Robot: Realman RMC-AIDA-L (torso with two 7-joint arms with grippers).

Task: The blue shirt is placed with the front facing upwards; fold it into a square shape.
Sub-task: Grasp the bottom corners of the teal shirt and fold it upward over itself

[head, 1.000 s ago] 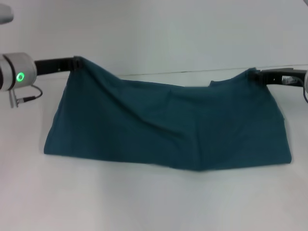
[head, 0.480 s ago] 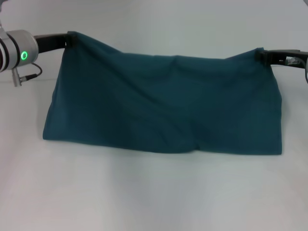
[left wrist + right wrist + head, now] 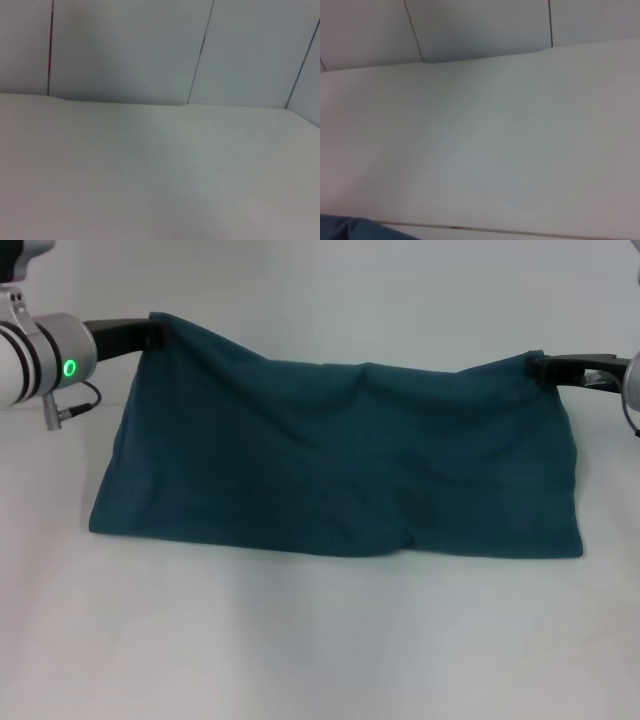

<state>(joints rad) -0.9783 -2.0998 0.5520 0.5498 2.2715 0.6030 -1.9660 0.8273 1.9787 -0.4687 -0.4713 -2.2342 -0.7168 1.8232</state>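
Stretching across the middle of the head view, the blue shirt (image 3: 335,455) was held up by its two upper corners, with its lower edge resting on the white table (image 3: 320,640). The plain teal cloth was seen hanging between the arms with a shallow sag along the top edge and soft creases running down through the middle. No lettering could be made out on the side that was shown. The left gripper (image 3: 153,333) was placed at the shirt's upper left corner, raised above the table, and was pinched on the fabric there, the cloth being draped over its dark fingers. A green light was lit on the grey wrist behind it. The right gripper (image 3: 540,367) was placed at the shirt's upper right corner, somewhat lower than the left one, and was likewise clamped on the fabric, with its tips hidden by the cloth.

In the left wrist view, only the bare white table (image 3: 160,170) and a pale panelled wall (image 3: 130,45) behind it were shown; neither the shirt nor any fingers were seen.

In the right wrist view, the same white table (image 3: 485,140) and the panelled wall (image 3: 480,25) were shown, and a small patch of the blue shirt (image 3: 350,229) was caught at one corner of the picture.
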